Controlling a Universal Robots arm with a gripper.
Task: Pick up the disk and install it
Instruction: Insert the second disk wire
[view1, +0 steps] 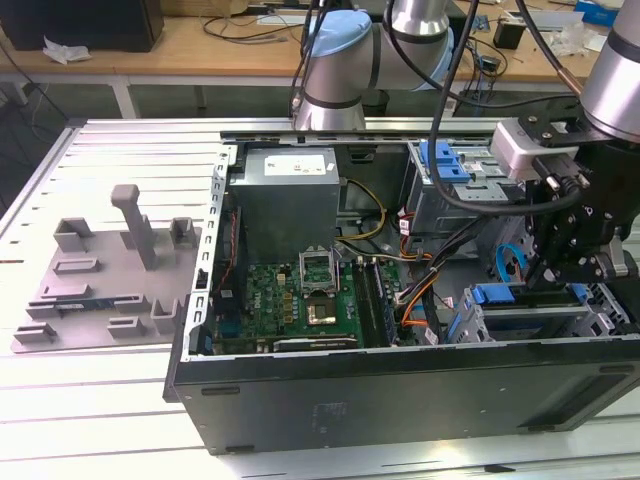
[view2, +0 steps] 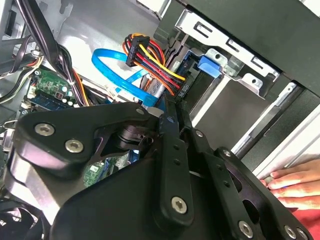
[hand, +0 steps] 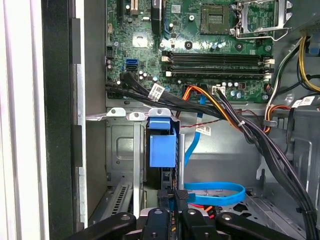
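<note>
At the exterior view's left a grey fixture plate (view1: 110, 270) lay on the table, well apart from the open computer case (view1: 400, 385). Inside the case, the power supply (view1: 290, 190) sat at the far side with the green motherboard (view1: 300, 300) nearer. Further right came a tangle of orange, black and blue cables (view1: 420, 290), and behind them the far drive cage with its blue tray (view1: 445, 160) on top.

The disk (view1: 497, 294) stood on edge in the near drive cage at the case's right end. In the first wrist view its blue bracket (hand: 162, 145) showed between the cage's metal walls. I, the gripper (view1: 560, 285), hung over that cage, jaws drawn closed on the disk, tips just at the disk's end. In the second wrist view a person's hand (view2: 292, 185) rested on the table beside the case.
</note>
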